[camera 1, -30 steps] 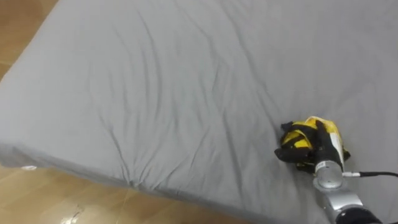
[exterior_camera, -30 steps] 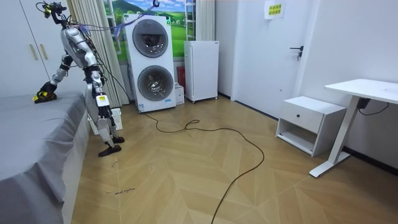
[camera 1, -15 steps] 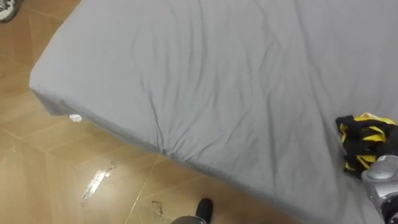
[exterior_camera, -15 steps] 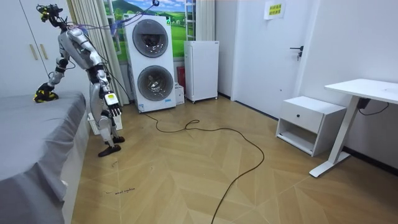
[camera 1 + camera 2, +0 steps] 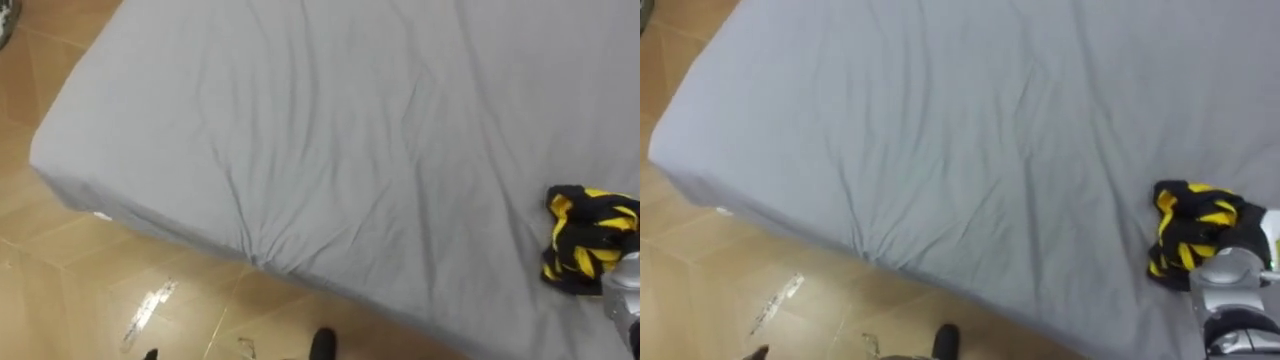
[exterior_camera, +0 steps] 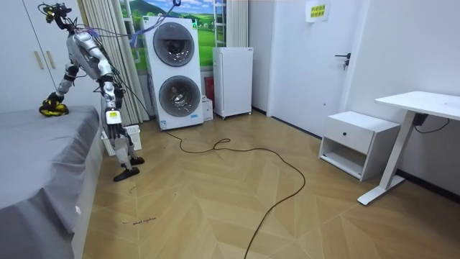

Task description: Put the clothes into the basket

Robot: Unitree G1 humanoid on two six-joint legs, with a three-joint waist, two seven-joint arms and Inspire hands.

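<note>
A crumpled yellow and black garment (image 5: pixel 1188 238) lies on the grey bed (image 5: pixel 970 130), near its right side in the eye views. My right hand (image 5: pixel 1252 250) reaches in from the lower right and rests on the garment's right part, its dark fingers curled into the cloth. In the room view I stand bent over the bed's far end, with the right hand (image 6: pixel 54 103) stretched onto the garment (image 6: pixel 50 111). My left hand (image 6: pixel 113 117) hangs by my side.
The bed's front edge (image 5: pixel 250 262) drops to wooden floor (image 5: pixel 90 290). Behind me stand a stacked washer and dryer (image 6: pixel 172 72) and a white cabinet (image 6: pixel 233 80). A white nightstand (image 6: pixel 356 142) and a desk (image 6: pixel 420 108) are at the room view's right.
My right hand's fingers have curled down into the garment. The head camera has swung left, so the garment sits nearer the picture's right edge. My left arm swung out and back.
</note>
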